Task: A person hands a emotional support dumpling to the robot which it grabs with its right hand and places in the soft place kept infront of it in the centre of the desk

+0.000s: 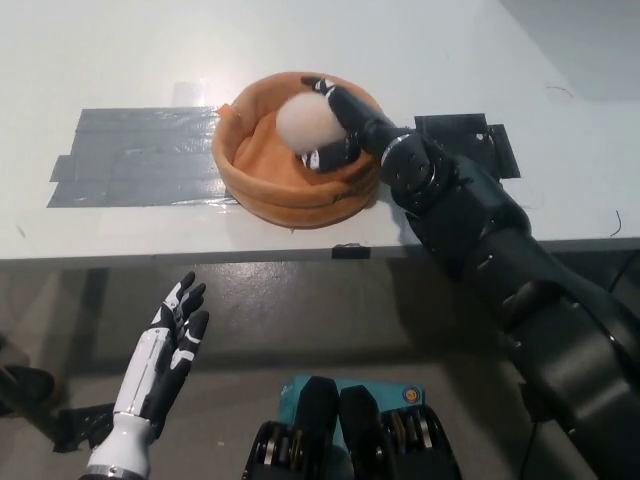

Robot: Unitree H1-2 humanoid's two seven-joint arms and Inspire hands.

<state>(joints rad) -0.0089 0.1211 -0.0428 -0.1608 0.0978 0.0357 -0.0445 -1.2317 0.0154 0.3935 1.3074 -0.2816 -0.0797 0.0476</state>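
Observation:
A pale, round plush dumpling (305, 124) sits between the fingers of my black right hand (335, 128), which is open. Hand and dumpling are inside the rim of the orange soft bed (262, 183) at the middle of the white desk, over its right half. Whether the dumpling touches the bed's floor is hidden by the hand. My white left hand (165, 345) rests open below the desk's front edge at the lower left.
Grey tape patch (135, 155) lies left of the bed on the desk (100, 50). A black taped square (480, 140) lies to its right, partly under my forearm. The desk's front edge (200, 257) runs across the middle.

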